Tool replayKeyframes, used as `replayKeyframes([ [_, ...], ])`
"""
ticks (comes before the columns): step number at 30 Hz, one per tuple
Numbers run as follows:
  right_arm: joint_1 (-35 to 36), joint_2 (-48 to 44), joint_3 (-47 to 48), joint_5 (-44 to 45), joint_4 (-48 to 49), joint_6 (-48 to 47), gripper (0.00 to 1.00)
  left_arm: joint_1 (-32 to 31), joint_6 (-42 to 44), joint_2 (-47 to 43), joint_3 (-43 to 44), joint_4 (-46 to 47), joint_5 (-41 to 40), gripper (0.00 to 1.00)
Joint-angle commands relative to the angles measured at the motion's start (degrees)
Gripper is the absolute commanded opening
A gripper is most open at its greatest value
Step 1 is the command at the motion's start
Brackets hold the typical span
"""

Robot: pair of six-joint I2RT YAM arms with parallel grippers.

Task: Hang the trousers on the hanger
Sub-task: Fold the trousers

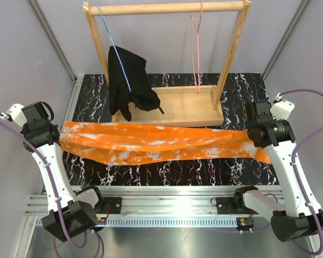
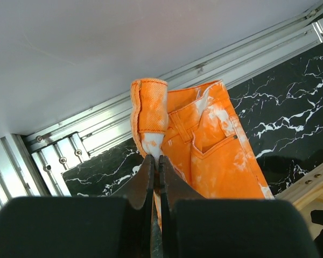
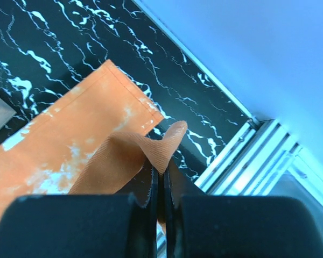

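Left gripper is pinched tight on the waistband, and right gripper is clamped on a leg hem. So the trousers are stretched between them, with the long axis running from the left edge to the right edge of the table, waist pointing left. The hanger dangles behind them toward the far edge, nearer the right arm.
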Motion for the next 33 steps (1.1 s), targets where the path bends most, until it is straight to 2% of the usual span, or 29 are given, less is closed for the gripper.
replayKeyframes([
  [1,-1.35,-1.08,0.58,5.3,-1.36,-3.2,0.02,0.29,2.34,-1.27,1.09,3.02,0.26,0.0],
  [8,-1.97,2.26,-1.8,3.98,0.4,-4.52,0.01,0.29,4.19,0.32,2.23,3.37,0.44,0.0],
  [13,-4.34,5.77,-3.47,3.01,4.44,-8.3,0.01,0.29,4.89,-0.39,-0.15,6.09,1.05,0.0],
  [21,-7.51,14.91,-4.88,-2.78,10.33,-10.32,0.0,0.29,5.42,8.65,3.19,6.36,8.43,0.0],
  [26,-8.56,22.03,-4.62,-1.74,11.65,-11.12,0.0,0.2,5.42,13.49,3.46,8.11,12.2,0.0],
  [30,-8.83,24.32,-5.14,-0.94,12.27,-11.12,0.0,-0.32,5.24,16.92,3.55,9.08,12.66,0.0],
  [33,-9.27,23.27,-6.72,-0.33,13.76,-11.47,0.0,-0.5,5.07,15.97,2.14,10.22,11.26,0.0],
])
